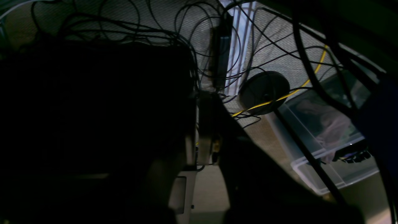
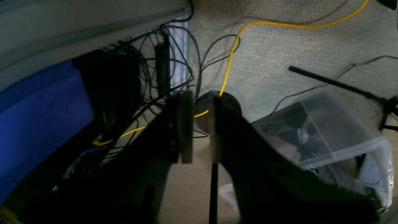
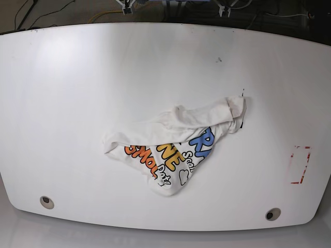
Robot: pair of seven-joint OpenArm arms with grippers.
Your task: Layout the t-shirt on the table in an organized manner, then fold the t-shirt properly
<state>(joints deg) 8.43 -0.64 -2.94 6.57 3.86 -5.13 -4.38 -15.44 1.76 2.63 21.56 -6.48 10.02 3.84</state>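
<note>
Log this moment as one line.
crumpled white printed t-shirt: untouched mid glossy white table | left gripper: shut, off-table | right gripper: narrowly open, empty

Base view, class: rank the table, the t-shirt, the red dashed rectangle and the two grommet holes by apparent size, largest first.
1. Table
2. T-shirt
3. Red dashed rectangle
4. Left grommet hole and right grommet hole: these look alike, so unranked.

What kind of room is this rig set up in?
Probably a lab or office workspace: a large white table with a crumpled t-shirt, carpeted floor strewn with cables, and a clear plastic storage bin.
</note>
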